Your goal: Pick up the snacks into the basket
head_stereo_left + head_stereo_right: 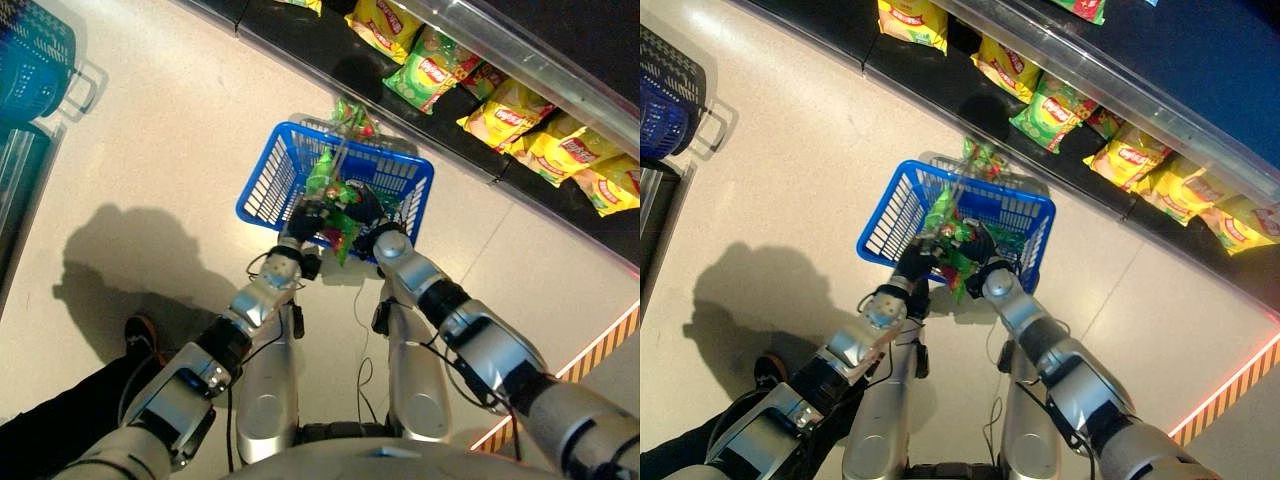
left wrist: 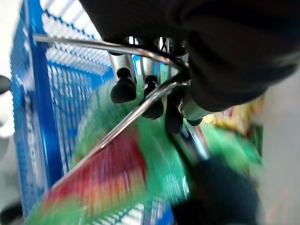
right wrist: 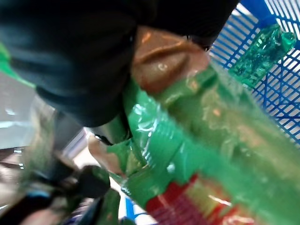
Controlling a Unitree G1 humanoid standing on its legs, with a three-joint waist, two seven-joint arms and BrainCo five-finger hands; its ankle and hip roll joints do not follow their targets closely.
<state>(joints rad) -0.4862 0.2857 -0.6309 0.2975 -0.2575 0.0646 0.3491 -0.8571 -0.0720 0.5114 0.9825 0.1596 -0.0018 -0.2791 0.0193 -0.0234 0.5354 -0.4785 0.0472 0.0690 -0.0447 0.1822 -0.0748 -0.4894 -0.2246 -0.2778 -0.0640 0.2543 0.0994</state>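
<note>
A blue basket (image 1: pixel 275 180) sits on the pale floor (image 1: pixel 180 120), just short of a dark shelf (image 1: pixel 330 45) of yellow and green snack bags (image 1: pixel 520 115) at two o'clock. The left hand (image 1: pixel 305 220) curls round the basket's metal handle (image 2: pixel 117 47). The right hand (image 1: pixel 368 210) clamps a green snack bag (image 1: pixel 342 225) over the basket's near edge.

Right hand (image 1: pixel 368 210) fingers: holding green snack bag (image 3: pixel 201 140).
Yellow snack bags (image 1: pixel 590 175), 2 o'clock: cut off by edge.
</note>
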